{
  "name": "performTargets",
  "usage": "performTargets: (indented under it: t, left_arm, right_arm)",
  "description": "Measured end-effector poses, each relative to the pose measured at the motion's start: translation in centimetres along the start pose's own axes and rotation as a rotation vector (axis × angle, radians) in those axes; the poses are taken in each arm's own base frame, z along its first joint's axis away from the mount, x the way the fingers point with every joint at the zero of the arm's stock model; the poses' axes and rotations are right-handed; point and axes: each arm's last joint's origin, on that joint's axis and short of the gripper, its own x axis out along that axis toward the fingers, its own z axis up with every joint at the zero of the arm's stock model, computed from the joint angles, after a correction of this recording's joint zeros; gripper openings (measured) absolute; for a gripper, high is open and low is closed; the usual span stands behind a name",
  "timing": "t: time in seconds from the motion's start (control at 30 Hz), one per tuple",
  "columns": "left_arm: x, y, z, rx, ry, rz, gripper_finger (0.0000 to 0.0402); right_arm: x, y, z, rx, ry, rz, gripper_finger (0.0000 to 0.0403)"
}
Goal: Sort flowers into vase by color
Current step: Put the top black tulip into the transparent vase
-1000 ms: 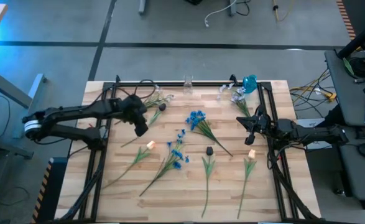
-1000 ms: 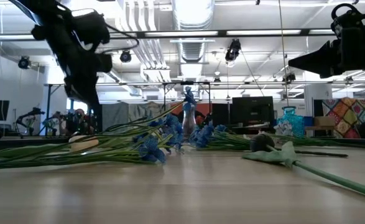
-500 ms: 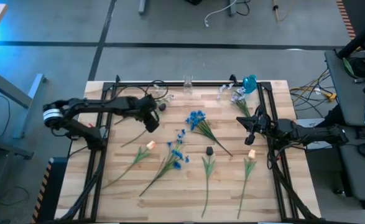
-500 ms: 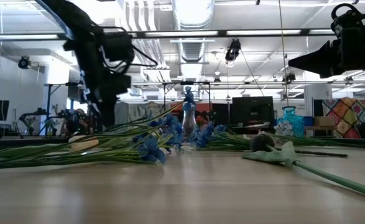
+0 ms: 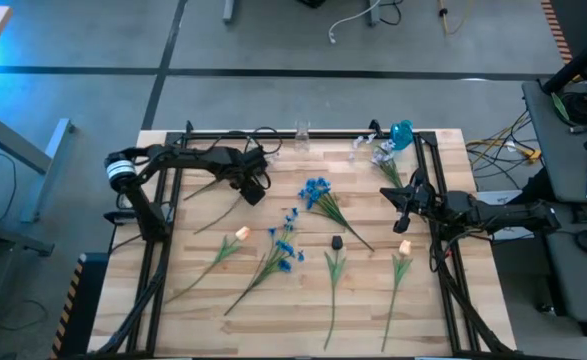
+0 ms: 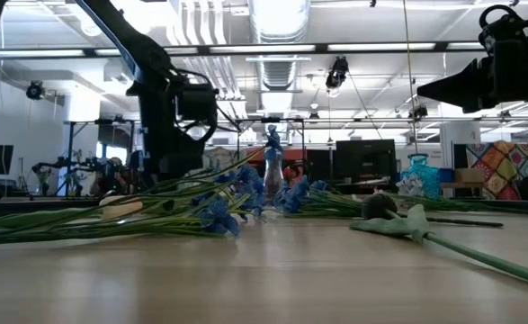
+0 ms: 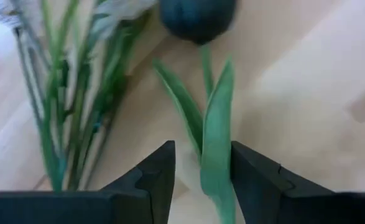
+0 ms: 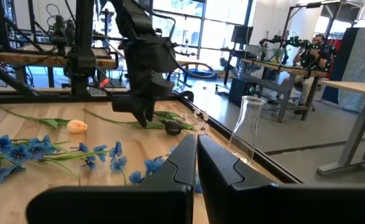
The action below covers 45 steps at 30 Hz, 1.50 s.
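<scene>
My left gripper [image 5: 256, 192] [image 7: 201, 171] is open and low over the far-left part of the table. Its two fingers stand either side of the green leaf [image 7: 216, 155] of a dark-headed flower [image 7: 198, 17]. That flower lies flat on the wood beside a white sprig [image 7: 58, 93]. Whether a finger touches the leaf I cannot tell. My right gripper [image 5: 401, 205] [image 8: 196, 155] hangs shut above the table's right side, holding nothing. Blue flowers [image 5: 316, 190] [image 5: 285, 245] lie mid-table. A clear glass vase [image 5: 301, 135] and a blue vase [image 5: 401, 133] stand at the far edge.
Loose flowers lie on the wood: pale orange heads [image 5: 241, 233] [image 5: 405, 246], a dark head [image 5: 337, 241], and a white sprig [image 5: 383, 155] by the blue vase. Black frame rails [image 5: 163, 250] run along the left and right edges. Bare wood lies along the near edge.
My left gripper has swung toward the table's right and far edges and come down to the dark-headed flower. The flowers have stayed where they lay.
</scene>
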Motion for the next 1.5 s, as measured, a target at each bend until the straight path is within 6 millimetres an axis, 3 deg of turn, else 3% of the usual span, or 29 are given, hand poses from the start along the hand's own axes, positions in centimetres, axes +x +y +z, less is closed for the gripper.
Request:
performTargets:
  t: [0.23, 0.47, 0.83, 1.0, 1.17, 1.5]
  left_arm:
    - [0.5, 0.3, 0.0, 0.025, 0.019, -0.098, 0.0095]
    - [0.5, -0.1, -0.4, 0.088, -0.018, -0.137, 0.0011]
    - [-2.4, -0.5, 0.3, 0.11, -0.19, -0.287, 0.0002]
    - [-1.1, -0.6, -1.0, 0.074, -0.157, -0.286, 0.0007]
    - [0.2, -0.3, -2.7, 0.066, -0.106, -0.273, 0.0037]
    - [-1.9, -0.4, -3.4, 0.101, -0.128, -0.276, 0.0124]
  right_arm:
    - [0.0, 0.0, 0.0, 0.0, 0.0, 0.0, 0.0009]
    - [0.0, 0.0, 0.0, 0.0, 0.0, 0.0, 0.0009]
    - [0.0, 0.0, 0.0, 0.0, 0.0, 0.0, 0.0009]
    - [0.0, 0.0, 0.0, 0.0, 0.0, 0.0, 0.0009]
    - [0.0, 0.0, 0.0, 0.0, 0.0, 0.0, 0.0009]
    - [0.0, 0.0, 0.0, 0.0, 0.0, 0.0, 0.0009]
